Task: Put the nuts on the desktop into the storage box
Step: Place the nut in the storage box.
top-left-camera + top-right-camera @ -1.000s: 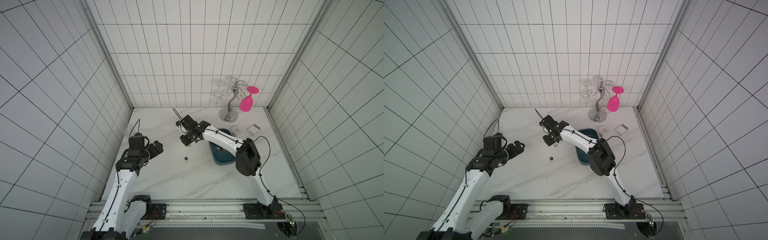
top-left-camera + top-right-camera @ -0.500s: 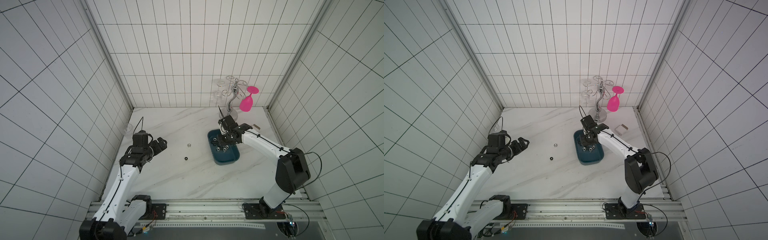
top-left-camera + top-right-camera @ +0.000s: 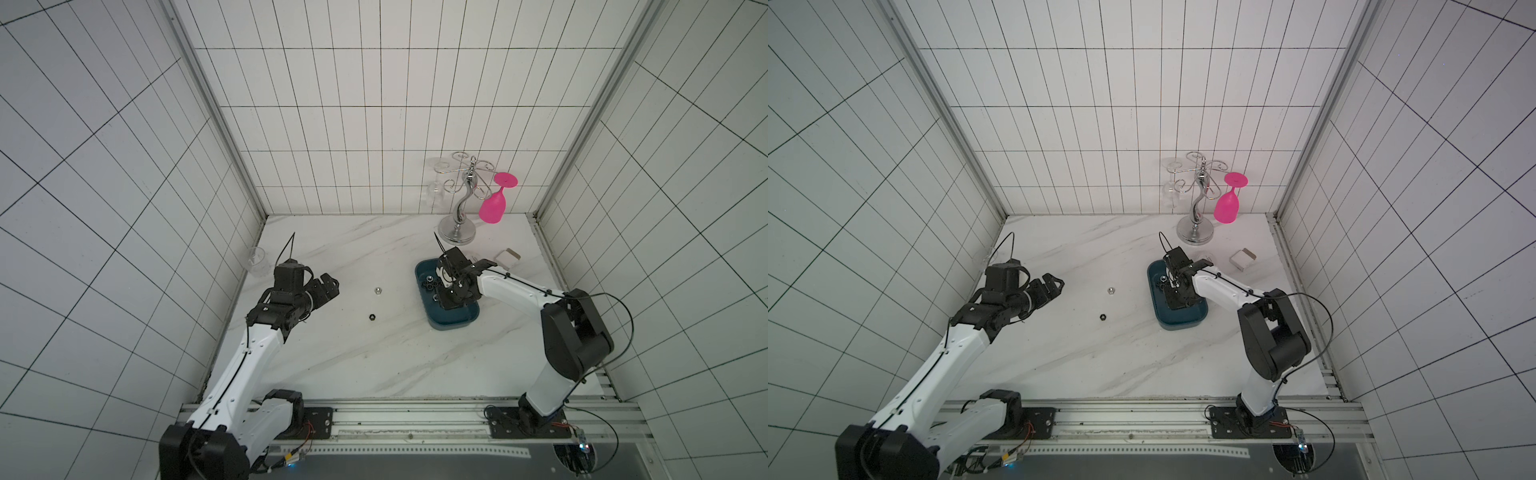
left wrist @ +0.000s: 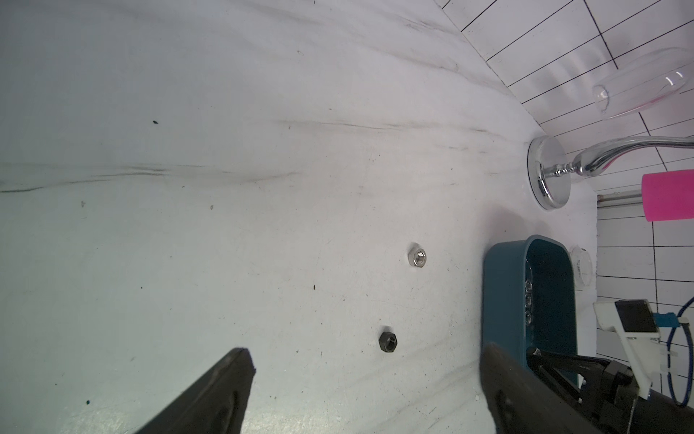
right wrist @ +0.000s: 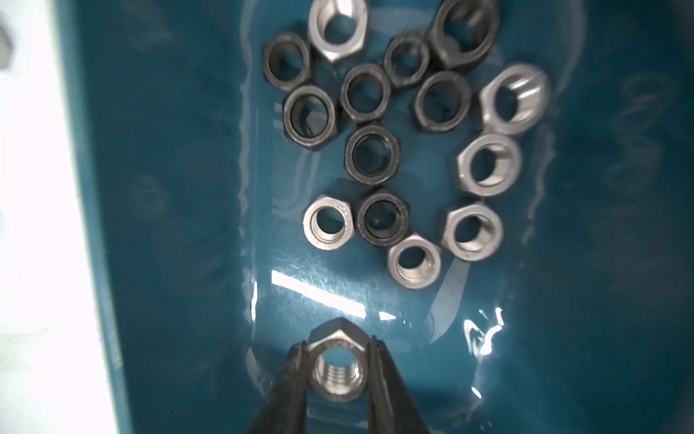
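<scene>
The right gripper is down inside the storage box, its jaws nearly closed and pinching a silver nut by two opposite flats, threaded hole facing the wrist camera. I cannot tell whether that nut touches the box floor. It sits over a bare patch of teal, apart from the other nuts.

Those nuts in the box lie in a loose cluster – eight black and six silver by my count, many touching. In both top views the cluster sits toward the far left end of the box.

The box rests on the right half of the desktop, just on the near side of a chrome glass rack. A pink glass hangs upside down from the rack. A small white box lies to the right of the storage box, near the right wall.

Two nuts are out on the marble, left of the box and well apart from it: a loose silver nut farther back and a loose black nut nearer the front. They are close together but not touching.

The left gripper hovers at the left side, pointing toward that pair – jaws spread wide, nothing between them. In the left wrist view, the black nut shows in the gap between its fingertips. A clear cup stands by the left wall behind it.
</scene>
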### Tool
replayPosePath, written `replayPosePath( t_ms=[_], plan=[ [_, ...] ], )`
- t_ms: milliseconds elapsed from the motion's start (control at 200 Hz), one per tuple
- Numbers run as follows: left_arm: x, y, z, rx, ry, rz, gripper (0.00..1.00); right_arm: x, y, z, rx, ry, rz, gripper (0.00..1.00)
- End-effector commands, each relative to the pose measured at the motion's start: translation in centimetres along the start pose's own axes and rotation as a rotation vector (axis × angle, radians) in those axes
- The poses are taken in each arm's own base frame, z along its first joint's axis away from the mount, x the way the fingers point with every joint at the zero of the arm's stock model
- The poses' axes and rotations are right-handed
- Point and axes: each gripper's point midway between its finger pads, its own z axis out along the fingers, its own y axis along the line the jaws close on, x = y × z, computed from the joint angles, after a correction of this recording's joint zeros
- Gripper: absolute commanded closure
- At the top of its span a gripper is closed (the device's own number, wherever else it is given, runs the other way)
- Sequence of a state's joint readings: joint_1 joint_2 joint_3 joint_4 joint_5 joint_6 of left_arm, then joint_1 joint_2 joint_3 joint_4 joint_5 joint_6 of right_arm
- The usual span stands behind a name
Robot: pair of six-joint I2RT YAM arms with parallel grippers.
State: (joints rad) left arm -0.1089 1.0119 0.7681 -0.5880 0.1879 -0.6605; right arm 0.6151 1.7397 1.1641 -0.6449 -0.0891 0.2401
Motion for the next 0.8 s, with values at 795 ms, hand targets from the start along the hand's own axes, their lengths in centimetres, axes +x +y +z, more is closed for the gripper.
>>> replayPosePath(
  t_ms=[795],
  plan=[
    [-1.4,0.6,-1.9,-0.037,-0.102,0.055,0.02,-7.4,1.0,-1.3,0.029,-0.094,-0.029,0.45]
  ],
)
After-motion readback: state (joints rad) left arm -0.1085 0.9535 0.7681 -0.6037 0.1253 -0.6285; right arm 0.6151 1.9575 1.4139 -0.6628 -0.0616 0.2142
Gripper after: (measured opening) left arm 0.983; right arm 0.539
